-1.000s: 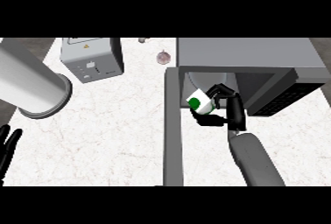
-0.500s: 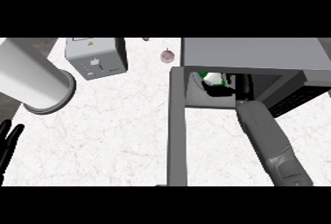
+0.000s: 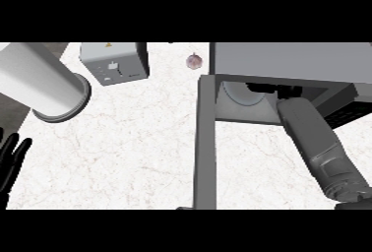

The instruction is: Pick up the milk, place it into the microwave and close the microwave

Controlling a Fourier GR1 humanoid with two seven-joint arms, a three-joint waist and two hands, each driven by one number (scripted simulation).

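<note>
The grey microwave [image 3: 291, 59] stands at the upper right, its door [image 3: 206, 147] swung open toward me and seen edge-on. My right forearm [image 3: 316, 142] reaches into the cavity. Only dark bits of the right hand [image 3: 270, 88] show under the microwave's top. The milk is hidden from view. Part of the pale turntable [image 3: 243, 94] shows inside. My left hand [image 3: 10, 160] rests open at the lower left edge, fingers up.
A large white cylinder [image 3: 40, 83] lies at the upper left. A grey toaster-like box [image 3: 112, 61] stands behind it, and a small purplish bulb [image 3: 193, 60] sits near the microwave's left corner. The white marble counter [image 3: 123, 147] spreads between them.
My right arm has pushed farther into the microwave. The milk carton, seen in the hand earlier, has gone out of sight under the microwave's top. The left hand stays put.
</note>
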